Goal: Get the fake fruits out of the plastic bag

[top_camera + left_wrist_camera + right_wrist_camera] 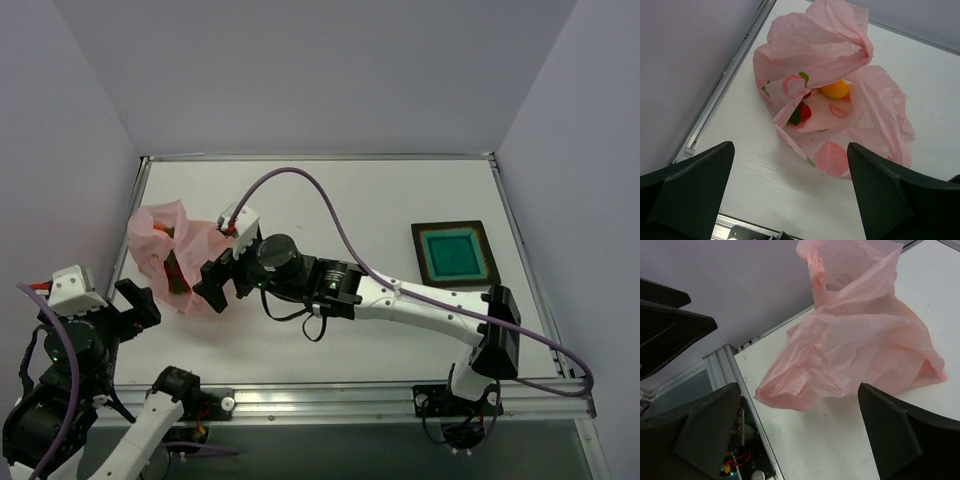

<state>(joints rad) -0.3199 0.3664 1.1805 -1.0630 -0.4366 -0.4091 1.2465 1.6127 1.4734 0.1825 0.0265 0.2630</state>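
Observation:
The pink plastic bag (165,250) lies crumpled at the table's left side. In the left wrist view its mouth (840,75) faces me, and inside show an orange ball (835,89), a red berry (804,111) and a green piece (795,118). My left gripper (790,147) stands open just short of the bag, with nothing between its fingers. My right gripper (224,288) reaches across from the right and hovers open at the bag's near right side. From the right wrist the bag (865,345) looks closed, with no fruit showing.
A black-rimmed teal square tray (455,253) sits at the right of the table. The metal table rail (725,85) and the grey wall run close along the bag's left side. The left gripper's black fingers (667,322) show in the right wrist view.

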